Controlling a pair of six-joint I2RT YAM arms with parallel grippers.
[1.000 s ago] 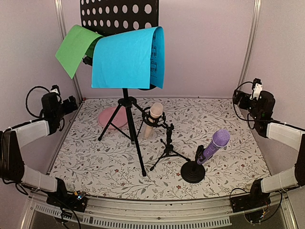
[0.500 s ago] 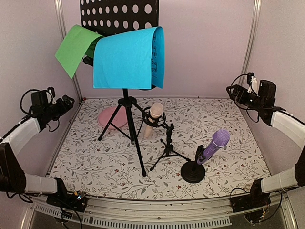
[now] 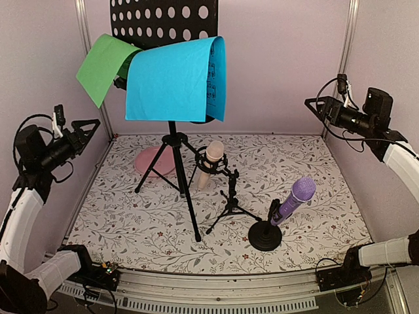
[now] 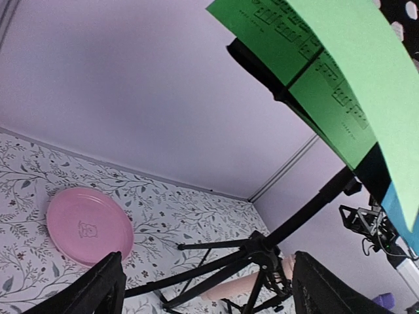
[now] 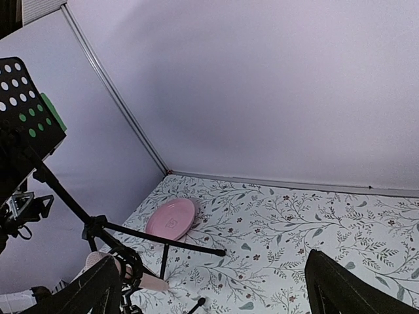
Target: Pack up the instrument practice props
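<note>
The left arm (image 3: 23,209) has its jaws wide and empty. The green sheet (image 3: 101,65), draped over the black music rack (image 3: 163,19), hangs above and ahead of them, its long side falling downward; this arm is nearer. On the right arm (image 3: 399,157) the jaws, equally wide and empty, face the back wall across open air, well apart.

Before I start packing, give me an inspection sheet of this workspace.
Surface: floral mat, flat, props standing on it.
Job's things: blue paper and green paper draped on the black music rack on its tripod; beige microphone and purple microphone in their stands.
Clutter: pink plate behind the tripod.
Pincers: left pincer and right pincer open, raised, holding nothing.
Cables: loops at both wrists, off the mat.
Surroundings: plain walls, metal corner posts.
</note>
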